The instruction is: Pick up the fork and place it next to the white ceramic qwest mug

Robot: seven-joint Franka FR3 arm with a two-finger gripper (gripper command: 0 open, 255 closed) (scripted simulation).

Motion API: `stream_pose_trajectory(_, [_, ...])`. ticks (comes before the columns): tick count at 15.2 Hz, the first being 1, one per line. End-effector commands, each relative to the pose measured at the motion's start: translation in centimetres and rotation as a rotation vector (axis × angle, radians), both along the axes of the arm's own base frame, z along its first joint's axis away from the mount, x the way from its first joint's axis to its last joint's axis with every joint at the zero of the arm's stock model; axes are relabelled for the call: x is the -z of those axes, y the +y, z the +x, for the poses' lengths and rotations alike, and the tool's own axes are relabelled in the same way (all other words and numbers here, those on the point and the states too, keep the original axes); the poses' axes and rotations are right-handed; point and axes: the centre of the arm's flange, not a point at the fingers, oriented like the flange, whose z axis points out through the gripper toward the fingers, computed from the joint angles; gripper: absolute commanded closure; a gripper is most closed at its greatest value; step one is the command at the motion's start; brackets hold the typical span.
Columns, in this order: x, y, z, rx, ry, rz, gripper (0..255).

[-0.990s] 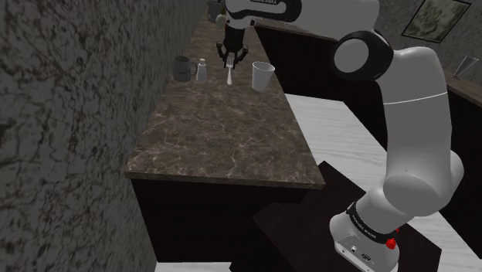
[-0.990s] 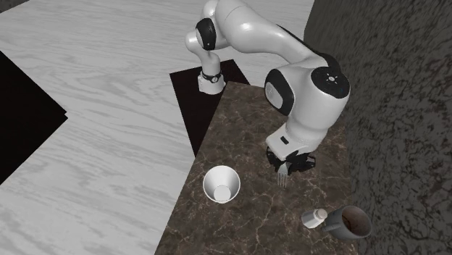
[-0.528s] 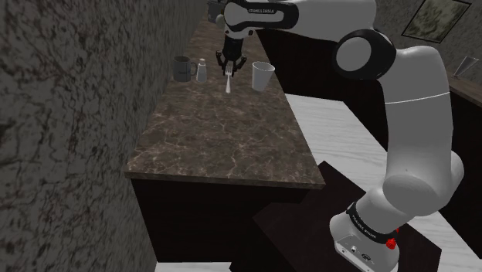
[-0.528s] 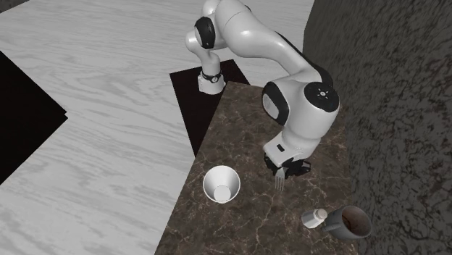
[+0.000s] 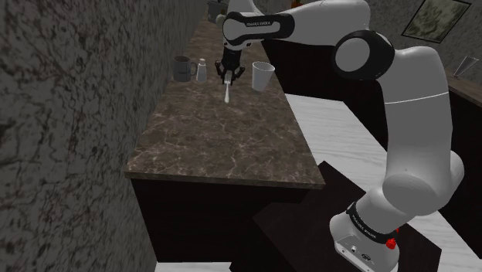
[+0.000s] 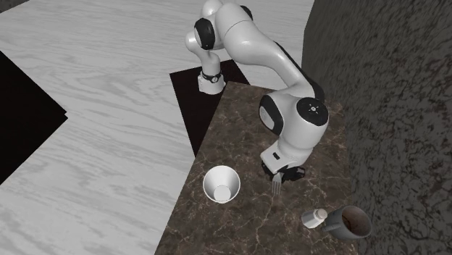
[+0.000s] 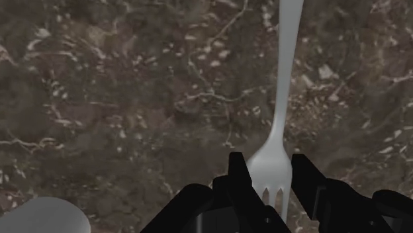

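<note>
1. Grips the fork (image 7: 280,99) in the hand (image 7: 269,165): narrow, closed on the fork's head, with the black fingers (image 7: 237,173) pressing from both sides just by the prongs.
2. Points the long pale handle straight away from the hand in the wrist view, over the dark brown marbled bench (image 7: 119,99).
3. Shows beside the hand in that same view a pale rounded thing (image 7: 43,215) (cannot tell whether mug or bottle).
4. Hangs the fork below the hand in the shoulder view, handle end downward and close to the bench top; cannot tell whether touching it or just above.
5. Keeps it there between the small white bottle (image 5: 201,71) and the white mug (image 5: 263,75), a little nearer to the camera than both and apart from each.
6. Stands just beside the bottle, on the shoulder view's left: a grey mug (image 5: 183,68) with a handle, upright.
7. Seen from above in the second exterior view: fork to the right of the white mug, near but not touching; mug upright with open mouth; bottle and grey mug together toward the lower right.
8. Reaches over the bench with the white arm (image 6: 253,51), from the dark stand (image 6: 190,109).
9. Around: rough dark stone wall (image 5: 69,116) along the bench, pale wood-grain floor (image 6: 101,109), black area (image 6: 22,116) at the second exterior view's left.
</note>
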Motion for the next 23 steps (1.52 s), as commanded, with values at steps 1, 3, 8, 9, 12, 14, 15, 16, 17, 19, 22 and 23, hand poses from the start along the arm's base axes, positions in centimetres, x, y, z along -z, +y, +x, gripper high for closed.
stream_pose_trajectory(1, [1.0,0.1,0.0,0.000,0.000,0.000,255])
stream_pose_trajectory(3, [2.1,0.1,0.0,0.000,0.000,0.000,255])
stream_pose_trajectory(8, [3.7,0.1,0.0,0.000,0.000,0.000,255])
stream_pose_trajectory(9, [3.7,0.1,0.0,0.000,0.000,0.000,255])
stream_pose_trajectory(12, [3.7,0.1,0.0,0.000,0.000,0.000,255])
stream_pose_trajectory(14, [3.7,0.1,0.0,0.000,0.000,0.000,255])
stream_pose_trajectory(15, [3.7,0.1,0.0,0.000,0.000,0.000,0])
stream_pose_trajectory(16, [3.7,0.1,0.0,0.000,0.000,0.000,0])
stream_pose_trajectory(17, [3.7,0.1,0.0,0.000,0.000,0.000,0])
stream_pose_trajectory(19, [3.7,0.1,0.0,0.000,0.000,0.000,0])
stream_pose_trajectory(22, [1.1,0.1,-0.2,0.000,0.000,0.000,0])
stream_pose_trajectory(23, [-0.2,0.2,-0.2,0.000,0.000,0.000,0])
